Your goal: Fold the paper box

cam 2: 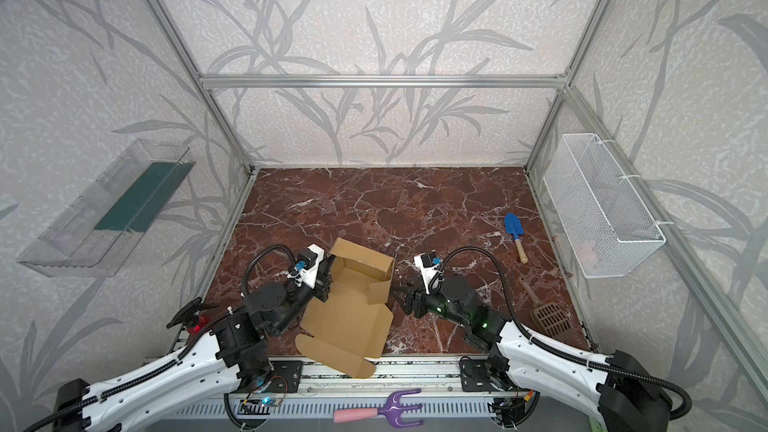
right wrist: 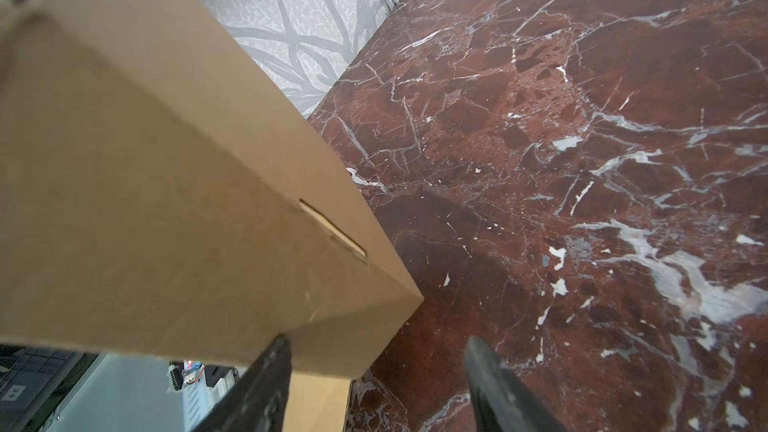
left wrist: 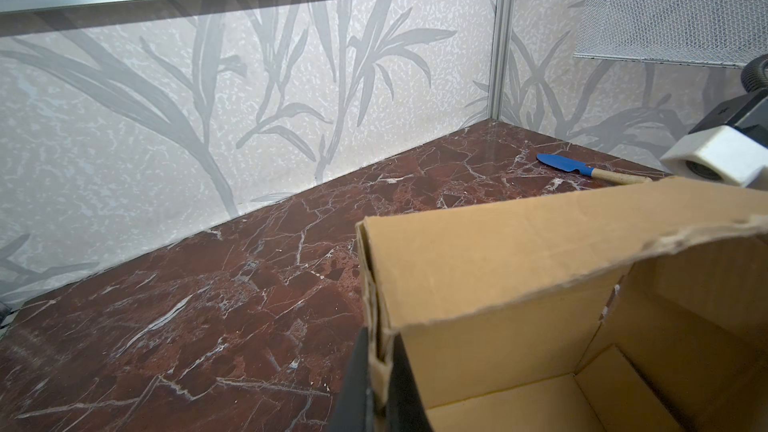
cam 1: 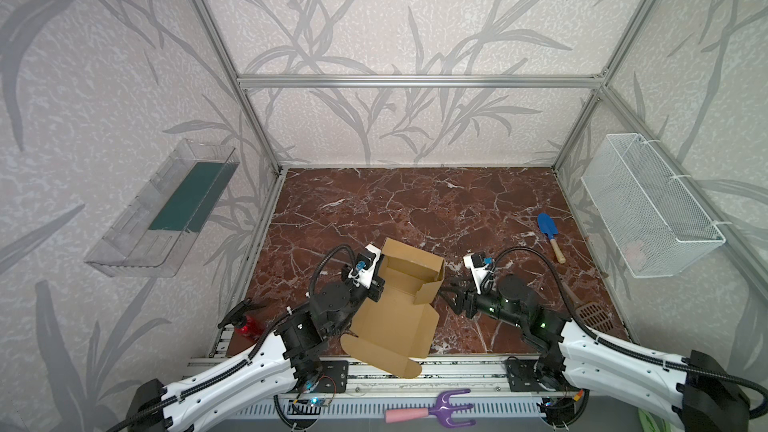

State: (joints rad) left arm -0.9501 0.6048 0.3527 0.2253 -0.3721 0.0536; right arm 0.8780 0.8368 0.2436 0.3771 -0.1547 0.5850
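Left claw (left wrist: 379, 352) pinches paper box (cam 1: 399, 313) wall — right claw (right wrist: 378, 344) gapes.

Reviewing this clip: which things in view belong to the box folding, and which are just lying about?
Job: paper box; left gripper, shut on its wall; right gripper, open at its corner.
Lying about: blue trowel; purple rake; brown scoop; red spray bottle; wire basket; clear bin.

Tan box (cam 1: 395, 326); red-brown tabletop (cam 1: 415, 209) w/ white veins.
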